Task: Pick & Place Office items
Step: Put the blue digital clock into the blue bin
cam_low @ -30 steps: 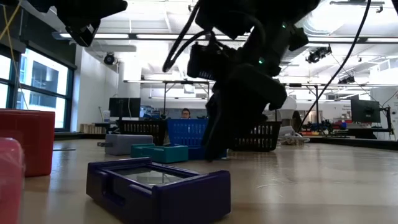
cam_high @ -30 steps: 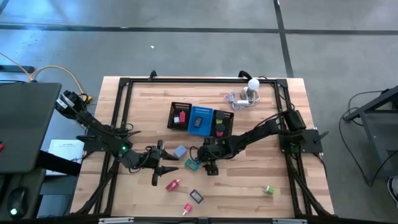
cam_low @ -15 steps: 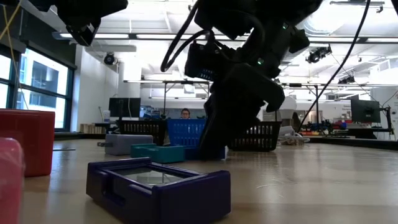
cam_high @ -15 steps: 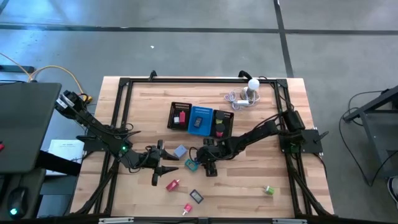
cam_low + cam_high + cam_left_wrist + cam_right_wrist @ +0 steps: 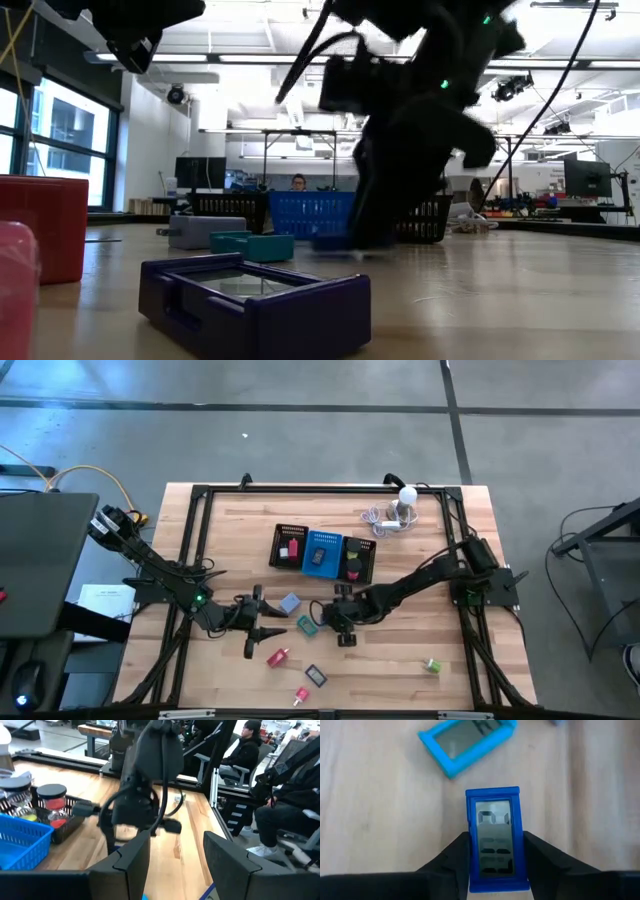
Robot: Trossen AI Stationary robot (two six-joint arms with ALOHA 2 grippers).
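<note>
Right wrist view: claw (image 5: 495, 852) grips flat rectangular blue case (image 5: 493, 837).

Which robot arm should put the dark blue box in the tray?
The right gripper. Its fingers already squeeze the dark blue rectangular box with a clear window, near the black mesh tray. The left gripper holds nothing.
</note>
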